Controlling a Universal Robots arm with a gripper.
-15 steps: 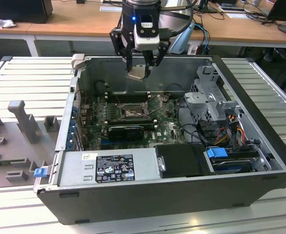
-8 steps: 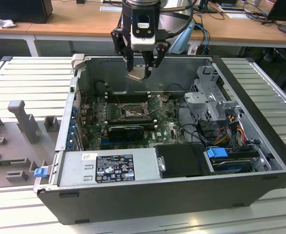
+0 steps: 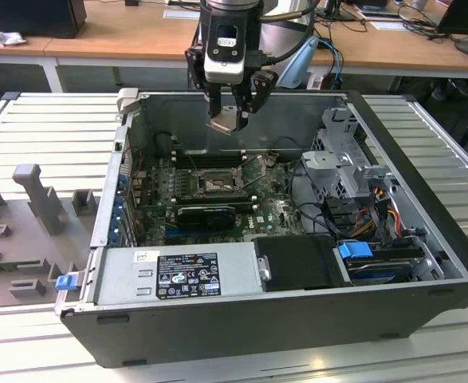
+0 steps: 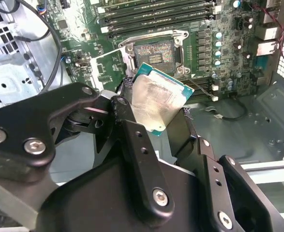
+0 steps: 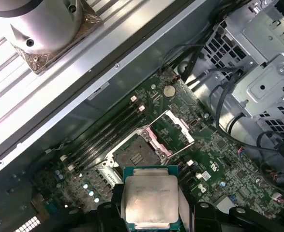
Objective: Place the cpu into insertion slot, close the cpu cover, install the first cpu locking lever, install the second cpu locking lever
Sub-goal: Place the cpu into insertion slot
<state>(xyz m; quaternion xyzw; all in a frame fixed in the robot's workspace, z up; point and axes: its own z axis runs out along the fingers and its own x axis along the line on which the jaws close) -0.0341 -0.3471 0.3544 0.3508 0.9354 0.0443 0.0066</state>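
High over the green board [image 3: 275,212] inside the open computer case [image 3: 297,323]: hanging clear, with the gripper [image 3: 230,118] clamped on two opposite edges of the cpu [image 3: 224,122], well apart from the insertion slot [image 3: 215,183] down near the middle of the board. Nothing seated yet, judging by the bare dark centre of the slot in both wrist views. Worth watching the hold first: pinched only by thin edges, so liable to slip or swivel on any jolt, and then to drop onto the fragile contacts. Looks tilted against the slot in the second wrist view, too; coming down that way would probably mean landing one corner first, riding up on the silvery rim and bending contacts rather than dropping in flat. No telling from here whether the corner marks match, and a turned chip would not sit at all. Then the cpu cover [image 5: 173,129]: standing raised at one edge of the slot, just beside the way down, with a thin locking lever [image 5: 181,150] sticking out next to it. Plenty there to catch a wide black finger on, and a knock could tip that frame shut over an empty slot. Tight between the memory slots [image 5: 108,135] and the cover as well, so little margin for sideways drift.
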